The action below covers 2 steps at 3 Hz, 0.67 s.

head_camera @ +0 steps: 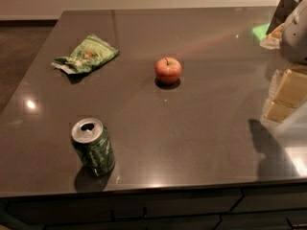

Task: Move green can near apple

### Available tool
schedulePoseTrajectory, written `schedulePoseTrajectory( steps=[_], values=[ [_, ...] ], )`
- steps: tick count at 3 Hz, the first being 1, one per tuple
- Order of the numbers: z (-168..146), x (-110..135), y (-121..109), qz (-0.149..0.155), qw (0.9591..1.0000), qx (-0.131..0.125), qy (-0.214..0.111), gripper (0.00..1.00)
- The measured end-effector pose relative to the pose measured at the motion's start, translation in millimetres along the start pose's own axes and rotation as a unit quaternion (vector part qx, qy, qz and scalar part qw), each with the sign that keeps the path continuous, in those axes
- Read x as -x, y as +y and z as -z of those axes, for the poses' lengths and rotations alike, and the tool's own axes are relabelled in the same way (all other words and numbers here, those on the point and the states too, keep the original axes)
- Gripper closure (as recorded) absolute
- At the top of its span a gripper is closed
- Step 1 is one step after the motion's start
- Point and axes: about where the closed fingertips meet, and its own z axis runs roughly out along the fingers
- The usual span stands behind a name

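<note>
The green can [93, 147] stands upright near the front left of the dark table [206, 123], its silver top with the pull-tab hole showing. The red apple [168, 70] with yellowish patches sits near the table's middle, well behind and to the right of the can. My gripper [287, 96] is at the right edge of the view, above the table's right side, far from both the can and the apple. It holds nothing that I can see.
A crinkled light-green snack bag [86, 54] lies at the back left. Part of my arm [293, 32] fills the top right corner, with a bright green patch [261, 31] beside it. The table's front edge [153, 189] runs just below the can.
</note>
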Motion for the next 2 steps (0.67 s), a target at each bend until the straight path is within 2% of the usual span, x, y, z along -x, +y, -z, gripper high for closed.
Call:
schedulePoseTrajectory(
  steps=[1,2],
  values=[
    [0.0,0.0,0.0,0.0,1.0,0.0,0.0,0.0],
    [1.3,18.0,1.3,0.003,0.9996,0.01,-0.024,0.0]
  ],
)
